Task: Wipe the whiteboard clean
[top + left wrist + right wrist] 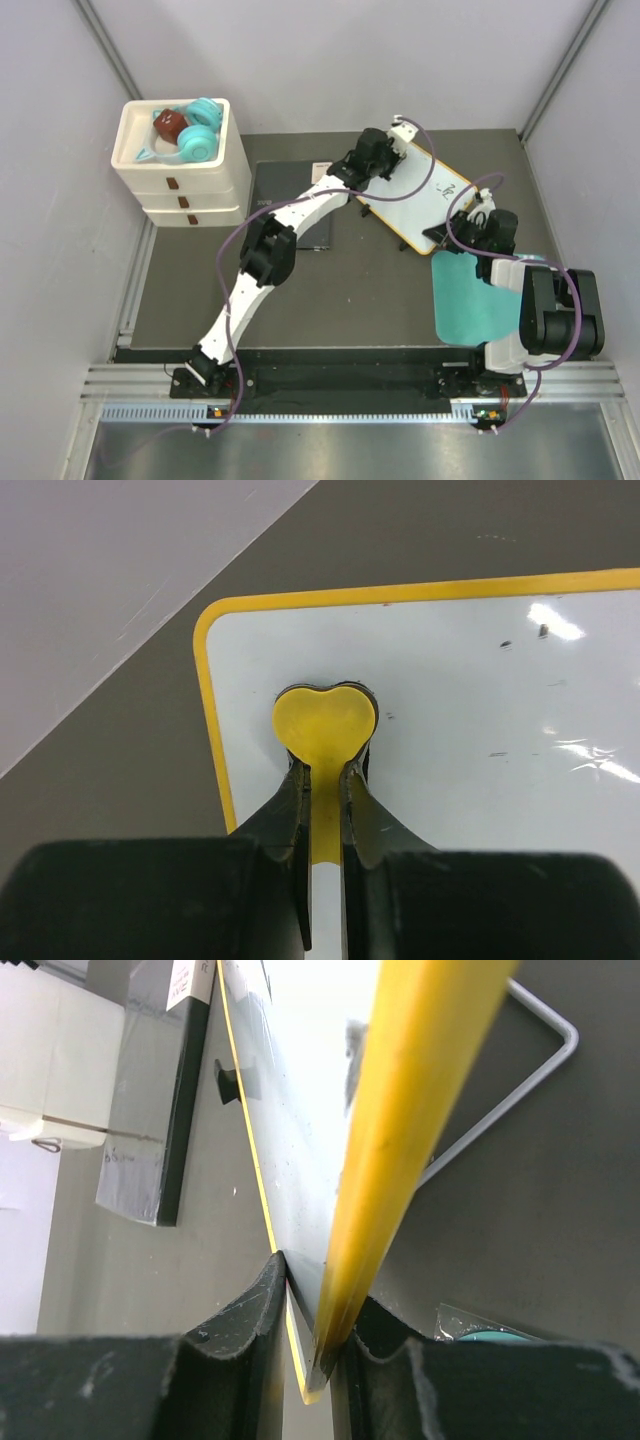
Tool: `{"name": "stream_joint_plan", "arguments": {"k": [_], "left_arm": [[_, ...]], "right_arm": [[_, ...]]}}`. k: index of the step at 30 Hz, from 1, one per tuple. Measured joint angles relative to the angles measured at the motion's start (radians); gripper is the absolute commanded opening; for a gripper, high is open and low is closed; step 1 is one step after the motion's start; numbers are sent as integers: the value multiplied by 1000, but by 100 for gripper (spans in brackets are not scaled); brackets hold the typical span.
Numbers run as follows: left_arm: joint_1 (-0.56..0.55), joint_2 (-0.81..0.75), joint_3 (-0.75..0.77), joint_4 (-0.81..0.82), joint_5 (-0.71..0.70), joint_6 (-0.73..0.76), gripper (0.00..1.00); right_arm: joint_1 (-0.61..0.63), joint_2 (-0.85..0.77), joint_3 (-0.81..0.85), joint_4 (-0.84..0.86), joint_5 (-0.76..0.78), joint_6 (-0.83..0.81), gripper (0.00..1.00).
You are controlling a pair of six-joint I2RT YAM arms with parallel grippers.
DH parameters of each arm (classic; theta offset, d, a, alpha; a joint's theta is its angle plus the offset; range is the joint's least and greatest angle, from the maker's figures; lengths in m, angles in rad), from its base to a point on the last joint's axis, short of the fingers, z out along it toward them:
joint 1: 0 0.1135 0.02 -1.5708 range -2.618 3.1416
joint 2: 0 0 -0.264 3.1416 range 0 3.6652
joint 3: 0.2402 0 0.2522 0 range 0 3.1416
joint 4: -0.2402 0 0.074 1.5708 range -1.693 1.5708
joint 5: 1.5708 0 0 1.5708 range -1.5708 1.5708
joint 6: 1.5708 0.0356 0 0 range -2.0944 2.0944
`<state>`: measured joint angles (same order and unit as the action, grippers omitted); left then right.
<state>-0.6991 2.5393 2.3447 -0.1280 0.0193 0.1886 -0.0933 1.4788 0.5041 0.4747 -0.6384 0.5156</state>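
Two closed grips: the right gripper [315,1335] pinches the edge of the whiteboard [300,1080], and the left gripper [325,772] holds a heart eraser [325,720] against it at centre frame. Wiping looks underway; the next sweep should go right toward the marks [543,631].

Top cam is looking down from above & behind the arm bases [200,372], taking in the whole table [380,290]. Both wrist cams are pointing fwd, v. close: left onto the whiteboard [450,730] corner, right along its edge. All 3 are sharing it.
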Motion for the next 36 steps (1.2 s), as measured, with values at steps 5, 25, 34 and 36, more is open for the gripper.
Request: {"name": "stream_joint_plan", "arguments": {"k": [5,25,34,36], "left_arm": [[13,5,0,1,38,-3,0],[-146,-10,0,50,274,125,0],[-261,-16,0,33,169,208,0],[-259,-16,0,33,166,204,0]], "right_arm": [[0,0,0,0,-1,1,0],[3,-7,-15,-2,19,20,0],[2,-7,-26,0,28,41,0],[2,-7,-26,-1,28,42,0]]}}
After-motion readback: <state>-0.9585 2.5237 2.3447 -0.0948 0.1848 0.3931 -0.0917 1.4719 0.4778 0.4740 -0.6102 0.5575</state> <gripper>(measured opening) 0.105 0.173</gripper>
